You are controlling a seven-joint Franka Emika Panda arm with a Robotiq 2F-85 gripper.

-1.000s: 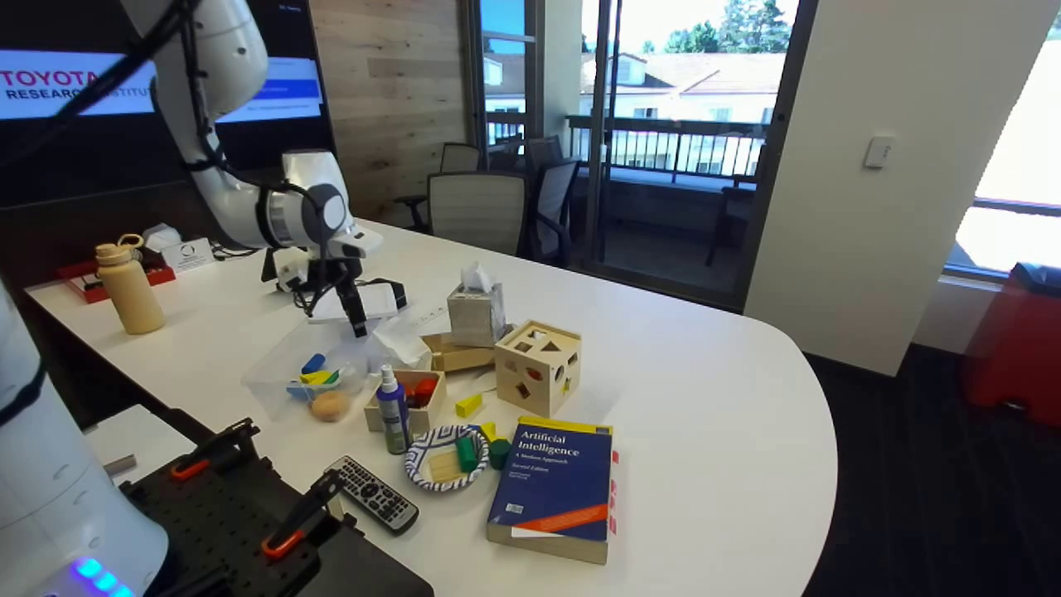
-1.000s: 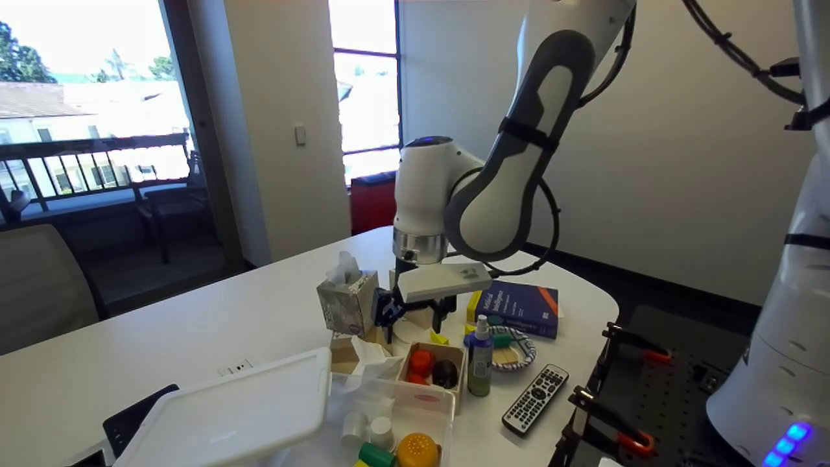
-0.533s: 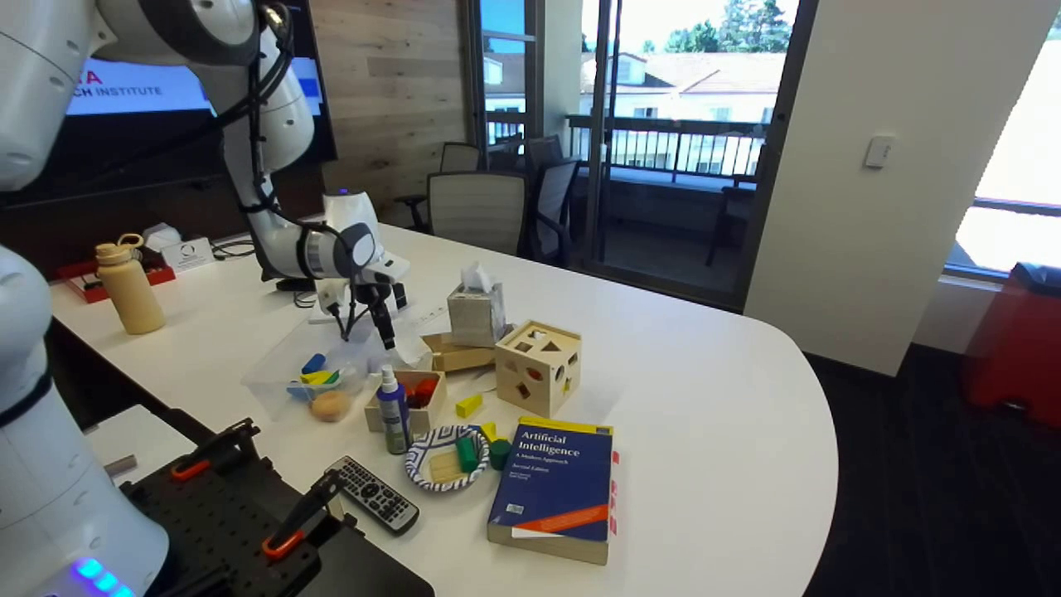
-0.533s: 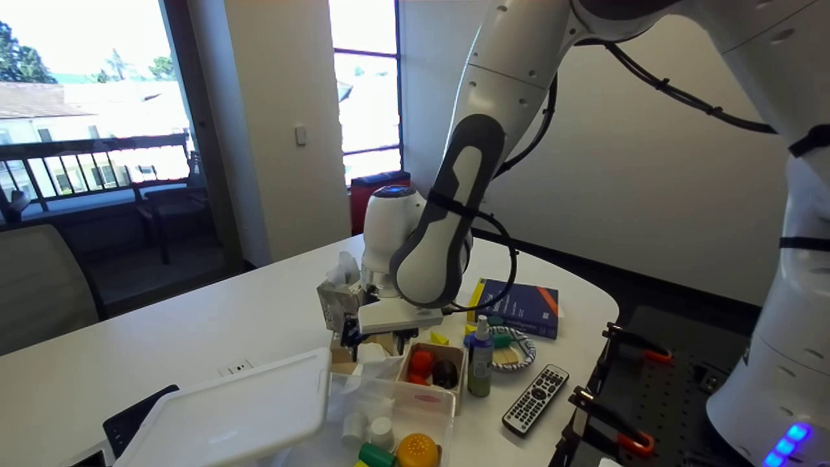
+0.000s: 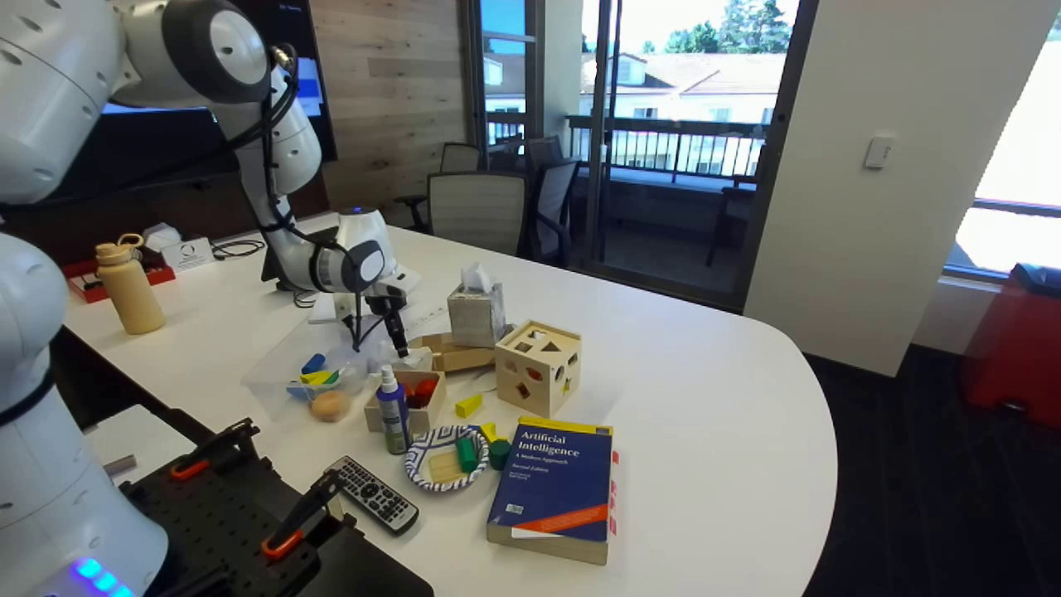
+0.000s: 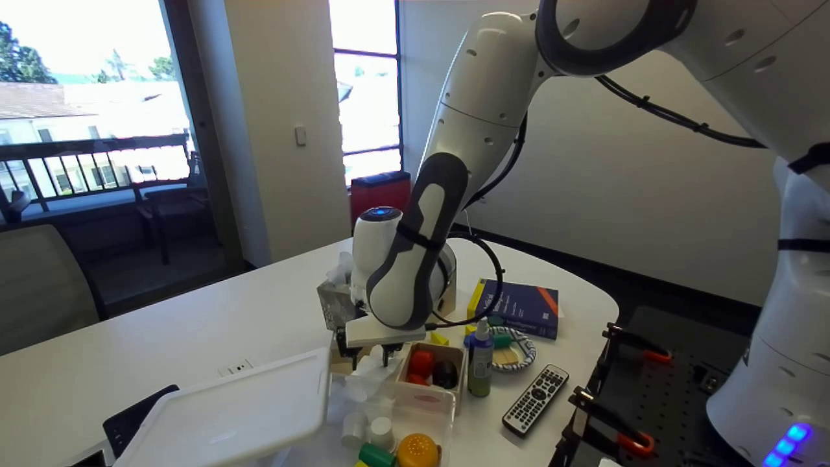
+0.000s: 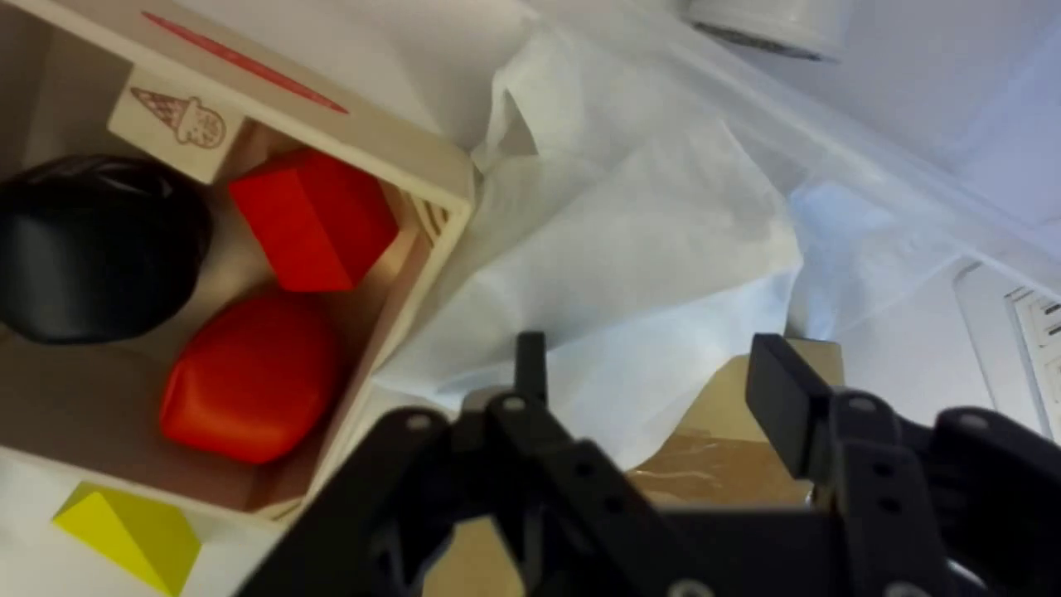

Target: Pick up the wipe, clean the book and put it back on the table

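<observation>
Meeting-room daylight falls on a white table (image 5: 704, 390), where my gripper (image 7: 646, 365) hangs above a crumpled white wipe (image 7: 630, 240) lying just beside the wooden box (image 7: 390, 153). The gripper's fingers (image 7: 783, 398) stand parted, nothing clamped, one toward the box and one away from it. The wipe's near edge lies below the gap between them, its bulk spreading onward past the tips, with no clear long axis in the folds; whether the tips touch it I cannot tell. I judge that a slight reach forward and a squeeze come next, minding the box wall. The book (image 5: 555, 481) lies flat on the box's opposite side from the wipe, past a patterned bowl (image 5: 419, 460), its cleaning yet to begin by my reading.
</observation>
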